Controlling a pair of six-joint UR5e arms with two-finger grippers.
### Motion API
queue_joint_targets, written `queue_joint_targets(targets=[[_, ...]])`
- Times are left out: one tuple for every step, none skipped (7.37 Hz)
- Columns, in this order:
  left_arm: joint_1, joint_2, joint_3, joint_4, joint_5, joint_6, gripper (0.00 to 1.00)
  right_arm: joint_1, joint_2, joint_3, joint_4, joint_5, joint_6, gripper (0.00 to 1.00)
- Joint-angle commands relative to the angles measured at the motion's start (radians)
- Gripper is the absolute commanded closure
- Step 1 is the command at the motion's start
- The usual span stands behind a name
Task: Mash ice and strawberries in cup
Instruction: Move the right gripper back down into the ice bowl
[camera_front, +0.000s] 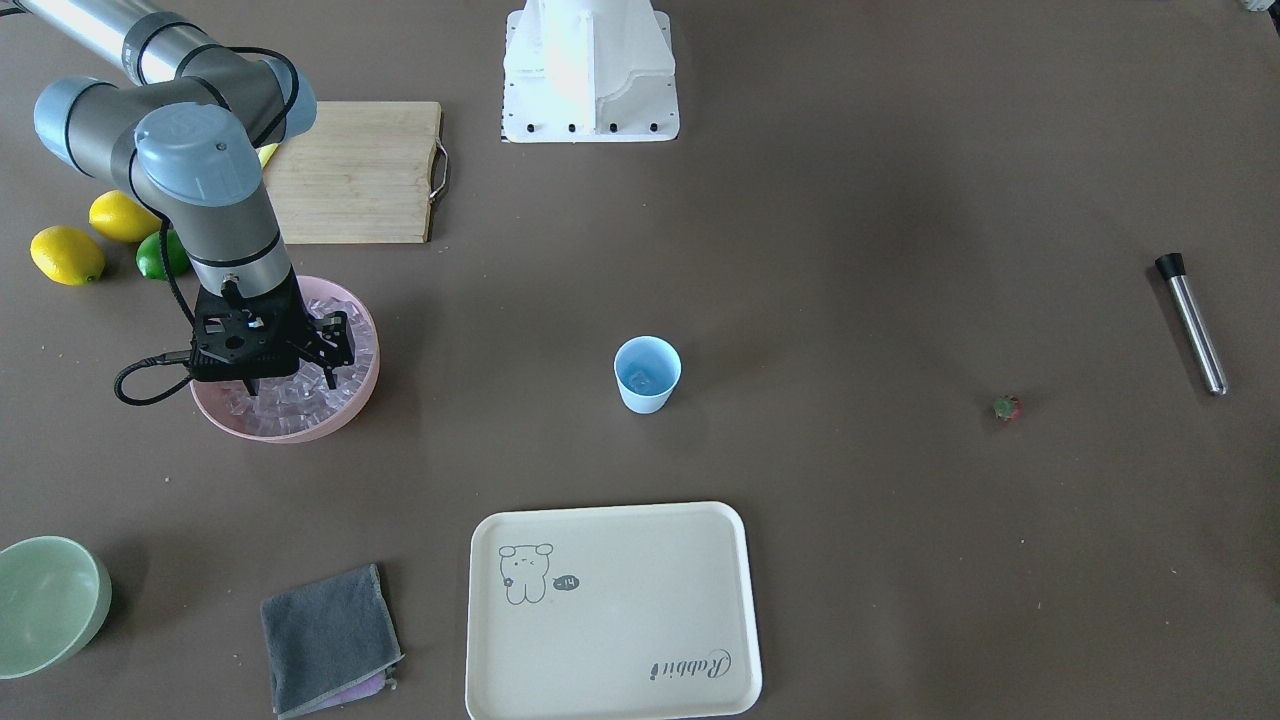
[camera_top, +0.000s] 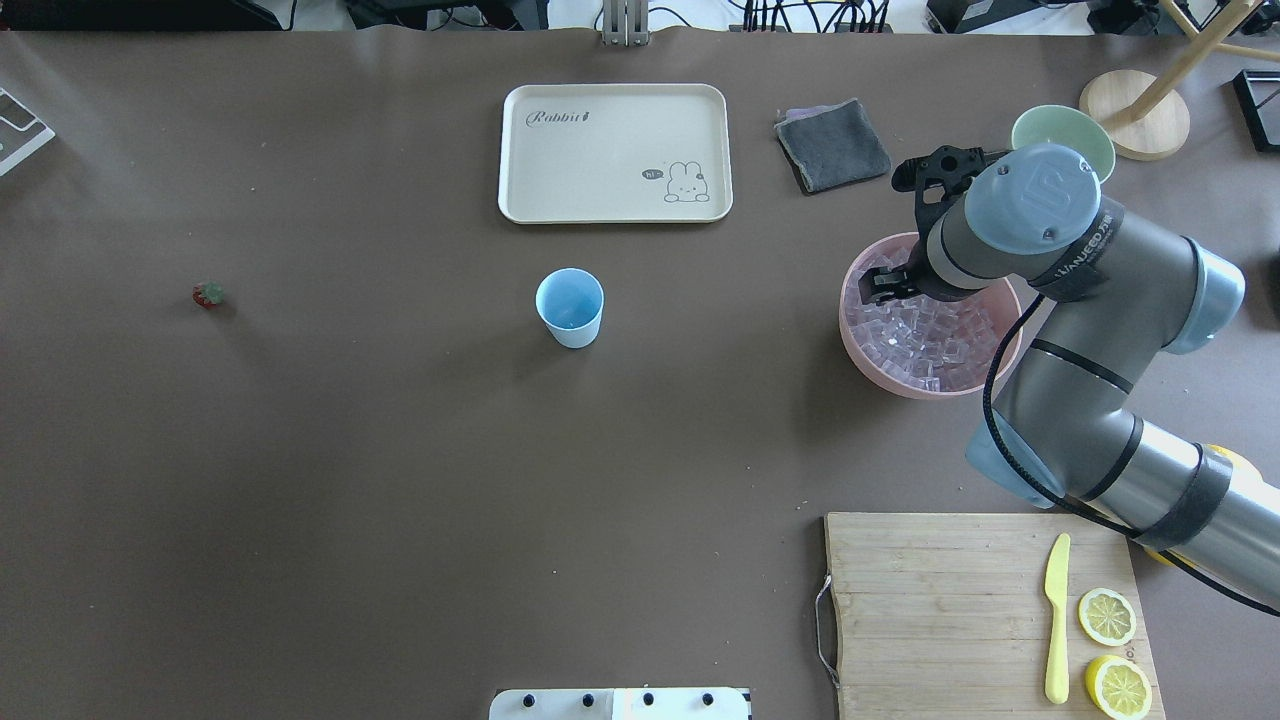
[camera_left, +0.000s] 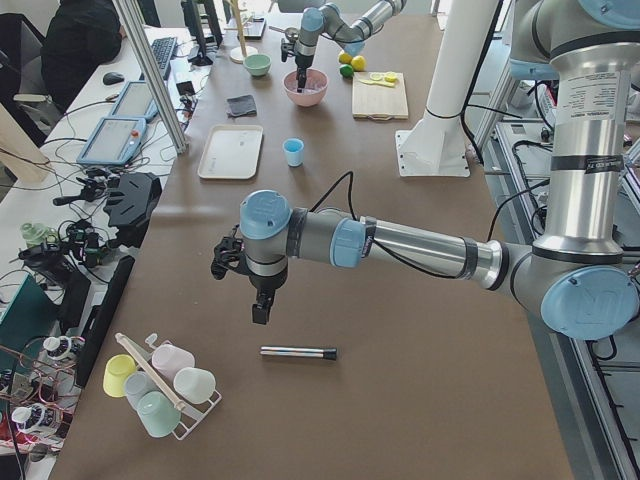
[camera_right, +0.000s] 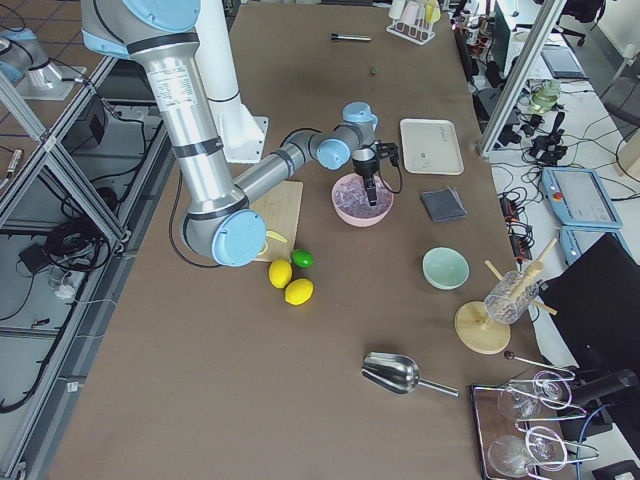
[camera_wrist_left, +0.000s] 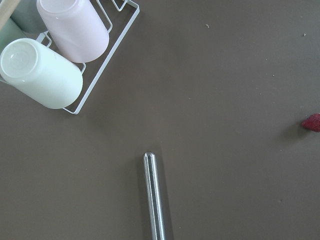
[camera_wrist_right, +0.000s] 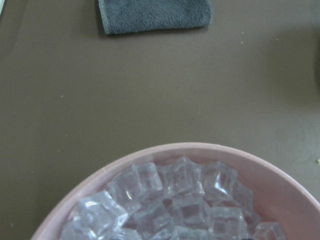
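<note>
**Right gripper down in the ice bowl, cup upright mid-table**

The right gripper (camera_front: 291, 382) is down inside the pink bowl (camera_front: 300, 432). In the front-facing view its fingers look spread apart, tips among the ice (camera_front: 285, 405), with nothing visibly pinched between them. Its wrist camera looks over clear, glossy cubes piled up to the bowl's far rim, with a grey cloth (camera_wrist_right: 155, 15) on the table beyond.

Mid-table, the light blue cup (camera_front: 647, 375) stands upright and alone, well apart from the bowl, between the robot's base and the cream tray (camera_front: 620, 640). Something pale and glossy sits at its bottom, too small to name.

On the robot's left side, the strawberry (camera_front: 1007, 407) lies on the bare table, red with a green top, well away from the cup. Near it lies the steel muddler (camera_front: 1190, 322), black cap toward the robot. The left gripper (camera_left: 260, 315) hangs well above the table beside that muddler, pointing down. Only the side view catches it, so I cannot tell whether it is released or clenched. Its wrist camera shows the muddler's rounded end, the strawberry at the right edge and a wire rack (camera_wrist_left: 112, 55) of tipped cups.

Beyond the pink bowl sit a wooden cutting board (camera_front: 350, 170), two lemons (camera_front: 67, 255) and a lime (camera_front: 160, 255).
</note>
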Motion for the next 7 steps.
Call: queue_joint_targets(targets=[[0.000, 0.001, -0.002, 0.000, 0.000, 0.000, 0.01, 0.000, -0.003, -0.003, 0.008, -0.001, 0.000, 0.21], [0.000, 0.003, -0.004, 0.000, 0.000, 0.000, 0.01, 0.001, -0.007, -0.003, 0.008, -0.001, 0.000, 0.30], [0.000, 0.003, -0.004, 0.000, 0.000, 0.000, 0.01, 0.001, -0.011, -0.004, 0.008, -0.001, 0.000, 0.51], [0.001, 0.003, -0.002, 0.000, 0.000, 0.000, 0.01, 0.001, -0.014, -0.003, 0.008, -0.001, -0.002, 0.51], [0.001, 0.001, 0.000, 0.000, 0.000, 0.000, 0.01, 0.001, -0.014, -0.003, 0.008, -0.001, -0.002, 0.61], [0.001, 0.001, 0.001, 0.000, 0.000, 0.000, 0.01, 0.001, -0.013, -0.003, 0.008, -0.001, -0.002, 0.64], [0.001, 0.001, 0.001, 0.000, 0.000, 0.000, 0.01, 0.001, -0.011, 0.005, 0.006, -0.001, -0.002, 0.66]])
